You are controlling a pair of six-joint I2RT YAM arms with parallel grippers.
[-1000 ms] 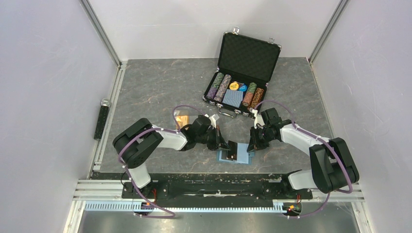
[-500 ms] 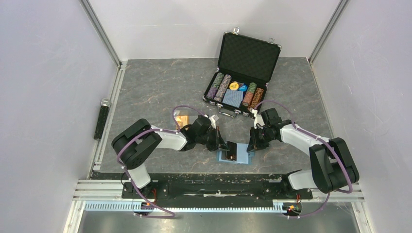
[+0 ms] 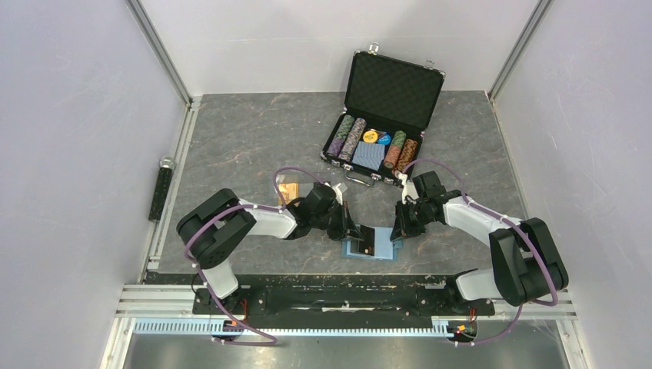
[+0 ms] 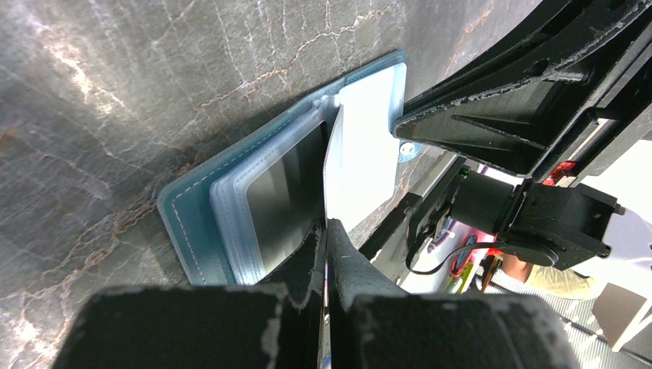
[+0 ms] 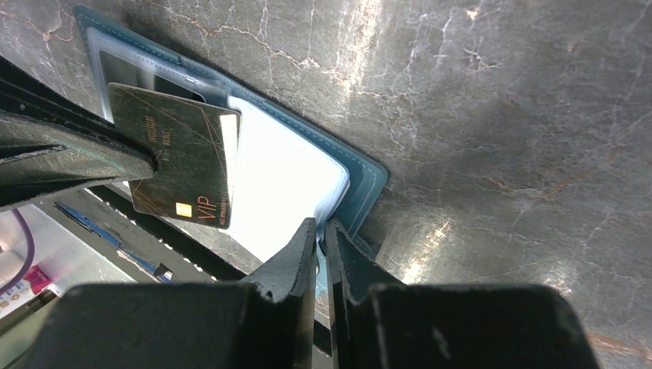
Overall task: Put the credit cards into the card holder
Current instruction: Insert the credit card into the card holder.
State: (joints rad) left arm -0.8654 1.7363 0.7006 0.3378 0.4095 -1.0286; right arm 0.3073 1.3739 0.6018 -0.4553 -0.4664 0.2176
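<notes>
The teal card holder (image 3: 371,250) lies open on the table near the front edge, its pale clear pockets facing up. My left gripper (image 3: 354,229) is shut on the black card (image 3: 367,239) and holds it tilted over the holder's middle. In the right wrist view the black card (image 5: 181,165) shows gold "VIP" print above the holder (image 5: 367,178). My right gripper (image 5: 321,224) is shut on the holder's right edge. In the left wrist view my left gripper (image 4: 327,227) pinches the card edge-on over the holder (image 4: 188,223). The orange-gold card (image 3: 288,187) lies behind my left arm. No whitish card shows.
An open black metal-edged case (image 3: 380,115) with poker chips and a blue card deck stands at the back right. A black cylindrical handle (image 3: 161,188) lies along the left rail. The table's front rail (image 3: 346,296) runs just below the holder.
The black card in my left gripper has shifted very slightly left over the holder. The right arm has not moved.
</notes>
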